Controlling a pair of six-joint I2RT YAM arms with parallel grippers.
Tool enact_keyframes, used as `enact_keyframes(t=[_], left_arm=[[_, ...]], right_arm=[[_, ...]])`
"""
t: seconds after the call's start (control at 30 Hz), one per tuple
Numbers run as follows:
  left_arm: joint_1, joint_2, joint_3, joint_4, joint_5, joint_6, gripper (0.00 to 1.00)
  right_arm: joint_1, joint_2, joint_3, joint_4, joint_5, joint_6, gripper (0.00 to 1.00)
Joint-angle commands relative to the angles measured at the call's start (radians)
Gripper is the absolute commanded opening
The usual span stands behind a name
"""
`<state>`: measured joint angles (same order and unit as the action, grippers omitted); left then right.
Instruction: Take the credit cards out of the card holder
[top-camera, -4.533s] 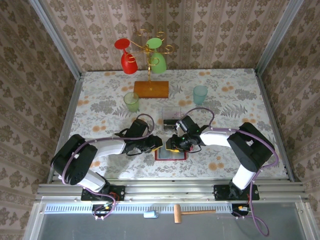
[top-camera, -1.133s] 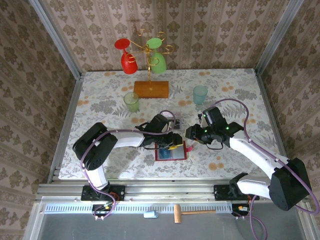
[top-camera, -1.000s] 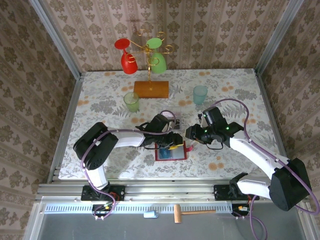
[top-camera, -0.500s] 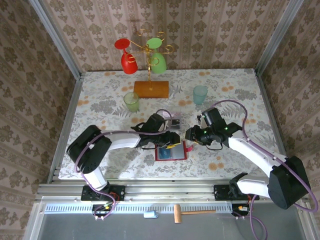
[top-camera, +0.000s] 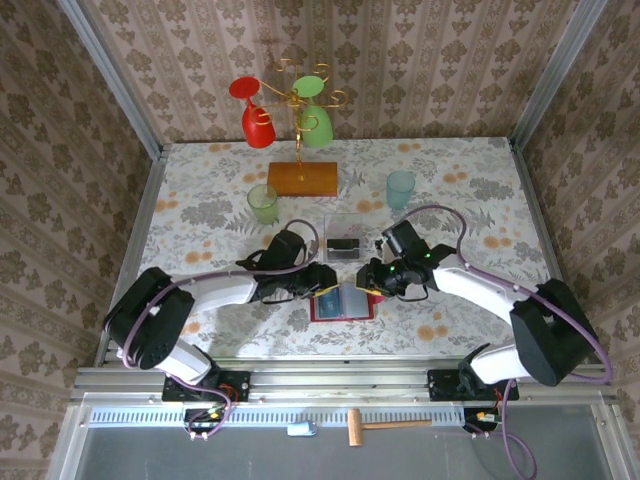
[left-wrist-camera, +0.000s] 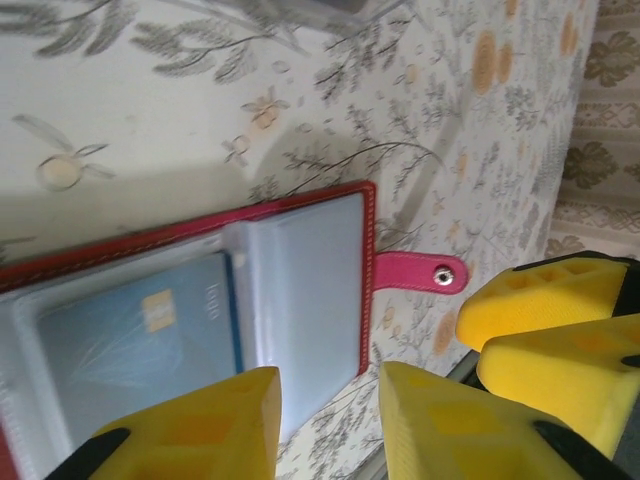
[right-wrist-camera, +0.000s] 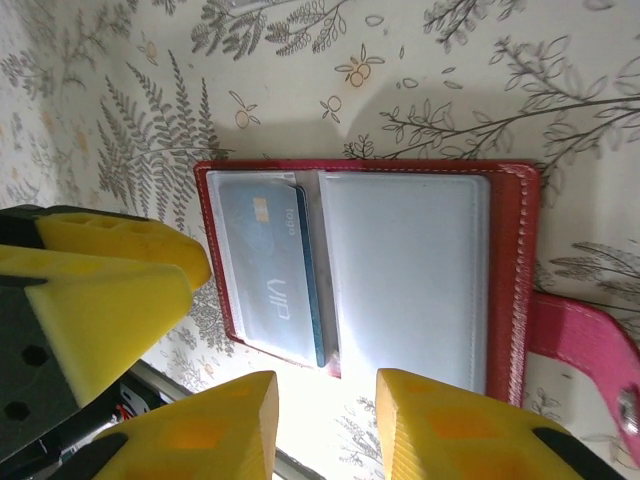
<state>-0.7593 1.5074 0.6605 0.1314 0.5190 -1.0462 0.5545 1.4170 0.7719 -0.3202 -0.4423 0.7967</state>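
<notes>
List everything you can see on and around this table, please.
card holder: one, red, open flat at the table's near centre
credit card: one showing, blue, in a clear pocket of the card holder
clear box: one, see-through, just behind the card holder
green cup: one, upright, back left of the box
teal cup: one, upright, back right
rack: one, gold on a wooden base, far centre
goblets: two, red and green, hanging on the rack
mallet: one, wooden, near ledge
table: one, floral cloth
left gripper: one, yellow fingers, open, over the card holder
right gripper: one, yellow fingers, open, over the card holder
</notes>
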Motion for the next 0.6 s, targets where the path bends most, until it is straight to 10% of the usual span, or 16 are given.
enact_keyframes(t=[0.0,0.57], left_arm=[[0.007,-0.035,-0.029,-0.029,-0.016,0.019,0.28],[0.007,-0.055,-0.113,-0.013,-0.043,0.009,0.21]], right_arm=[[0.025,0.052,0.037,0.048,-0.03,0.02,0.3],[0.107,0.24,0.088,0.147,-0.091,0.043,0.21]])
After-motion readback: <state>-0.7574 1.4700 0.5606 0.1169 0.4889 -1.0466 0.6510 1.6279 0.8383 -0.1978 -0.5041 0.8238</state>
